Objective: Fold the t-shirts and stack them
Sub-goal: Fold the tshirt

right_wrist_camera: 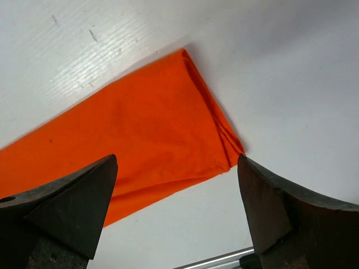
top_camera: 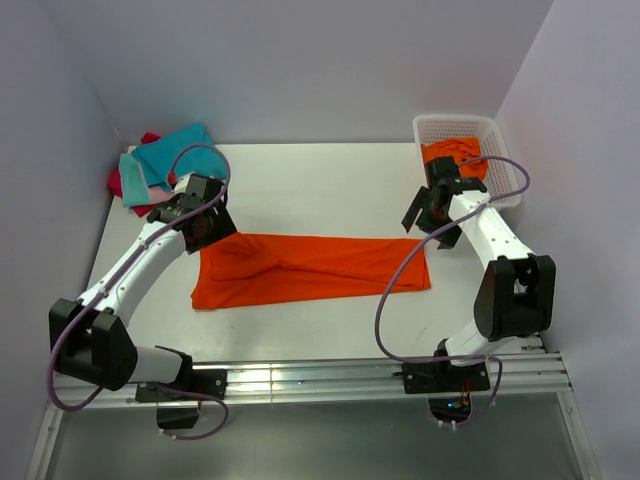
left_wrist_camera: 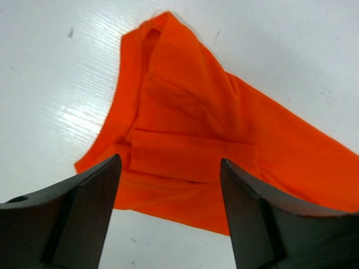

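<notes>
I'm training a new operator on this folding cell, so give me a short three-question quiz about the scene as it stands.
1. True or false: the long orange t-shirt lies on the table, with the left gripper and right gripper both open above it.
2. The white basket stands at the table's: A far right corner; B far left corner; C near edge.
3. Fill in: the t-shirt in the basket is ___.
Key: 1 true; 2 A; 3 orange.
</notes>
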